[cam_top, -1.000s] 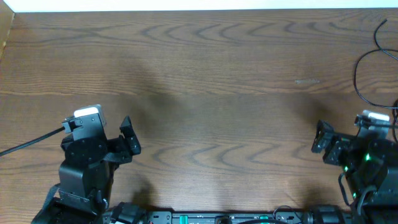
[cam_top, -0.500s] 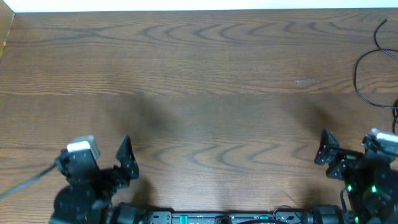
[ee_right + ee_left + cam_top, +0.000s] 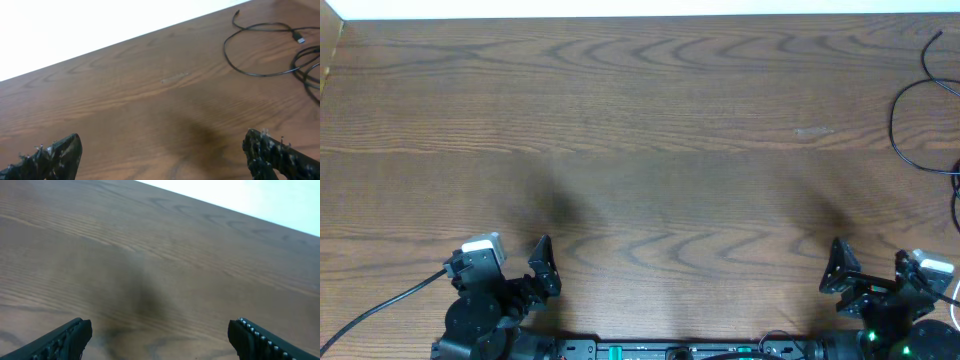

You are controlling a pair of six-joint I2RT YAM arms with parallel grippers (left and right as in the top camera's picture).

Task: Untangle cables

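A thin black cable [image 3: 897,118] lies in loose loops at the table's far right edge. In the right wrist view its loop [image 3: 235,62] ends in a small plug [image 3: 299,38], and more loops run off the right edge. A thin white cable shows at the lower right edge of the overhead view. My left gripper [image 3: 525,275] is open and empty, low at the front left, over bare wood [image 3: 160,335]. My right gripper [image 3: 850,275] is open and empty at the front right [image 3: 162,155], well short of the black cable.
The wooden table [image 3: 640,150] stretches back to a white edge. A thicker black wire [image 3: 380,305] runs from my left arm off the lower left. A wooden ledge [image 3: 330,50] shows at the far left corner.
Both arms have drawn back toward the table's front edge and sit lower in the overhead view. Both grippers stayed open. The black cable has not moved.
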